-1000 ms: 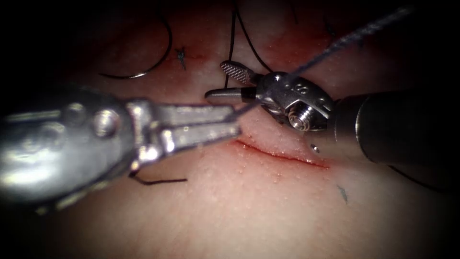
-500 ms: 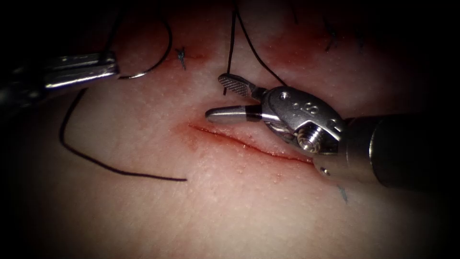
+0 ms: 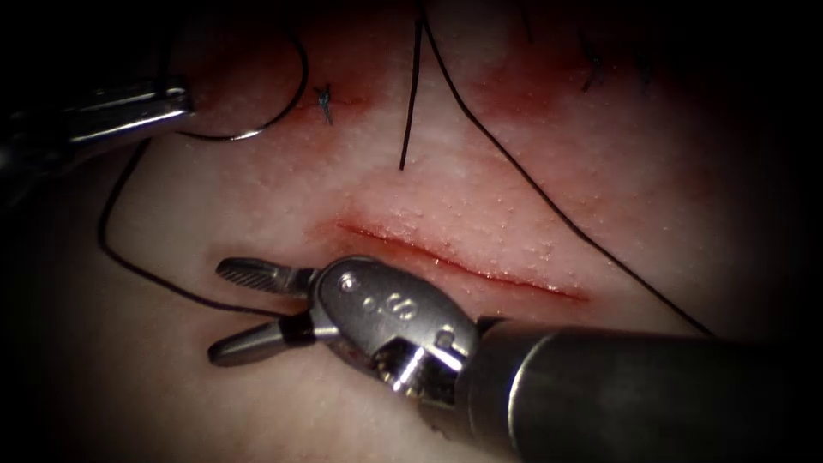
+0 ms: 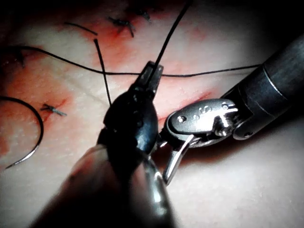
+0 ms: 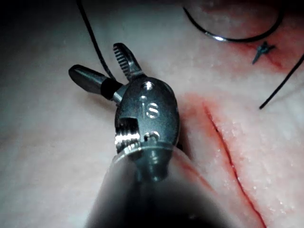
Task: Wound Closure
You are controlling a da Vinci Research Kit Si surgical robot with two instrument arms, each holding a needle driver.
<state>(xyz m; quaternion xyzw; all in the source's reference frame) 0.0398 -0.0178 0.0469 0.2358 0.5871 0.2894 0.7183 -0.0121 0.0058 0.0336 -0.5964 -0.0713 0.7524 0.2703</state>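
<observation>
- Our right tool (image 3: 236, 313) hung with jaws spread, gripping nothing, straddling the thread (image 3: 163, 287) left of the cut (image 3: 463, 264).
- Our left tool (image 4: 152, 76) pinched the thread.
- The needle (image 3: 279, 111) lay free on the tissue (image 3: 514, 180).

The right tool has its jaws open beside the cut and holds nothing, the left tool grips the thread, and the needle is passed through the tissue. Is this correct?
One point is wrong: the needle is not through the tissue; the endoscope view shows it lying free on the surface. The rest holds: the right tool is open and empty by the cut, and the left tool grips the thread.
</observation>
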